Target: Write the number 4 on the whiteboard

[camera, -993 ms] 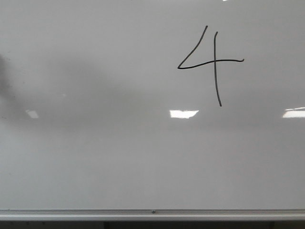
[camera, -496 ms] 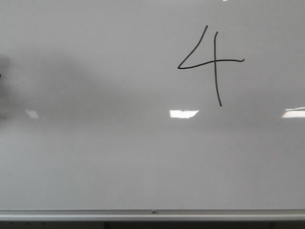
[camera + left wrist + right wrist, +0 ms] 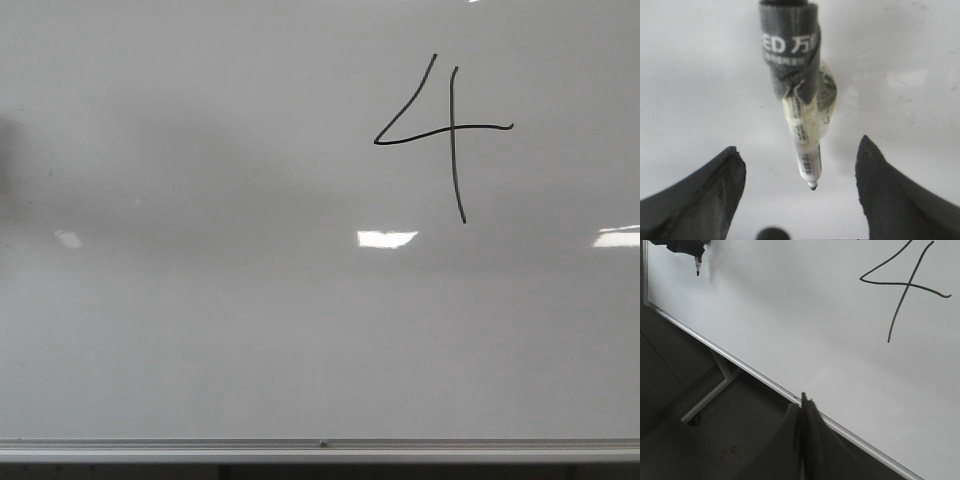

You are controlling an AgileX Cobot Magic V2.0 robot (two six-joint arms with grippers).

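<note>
One 4 [image 3: 448,130] sits finished on the whiteboard [image 3: 250,330] as I see it from the front: a slanted stroke, a wavy bar and a long vertical stroke, drawn in thin black line in the upper right part of the board, above a bright patch of reflected light. Neither arm shows in my front view; only a faint grey shadow lies along the board's left edge. Through the left wrist camera I have the left claw [image 3: 800,172] with its two dark fingers [image 3: 715,195] spread wide apart and holding nothing between them. The marker [image 3: 802,125] is strapped to the wrist with grey tape and clear wrap rather than gripped, and it juts out between the fingers with its black tip bare, the pale board behind it; whether the tip touches the board I cannot tell from here. Through the right wrist camera I have the right claw [image 3: 803,410] with its fingers pressed together and nothing in them, hanging just off the silver bottom rail [image 3: 740,367] of the board. From that claw the 4 is well off on the board surface beyond the rail, and the marker tip shows far away at the board's corner, well apart from the figure. Below the rail I see dark floor and a pale stand leg [image 3: 710,395].
</note>
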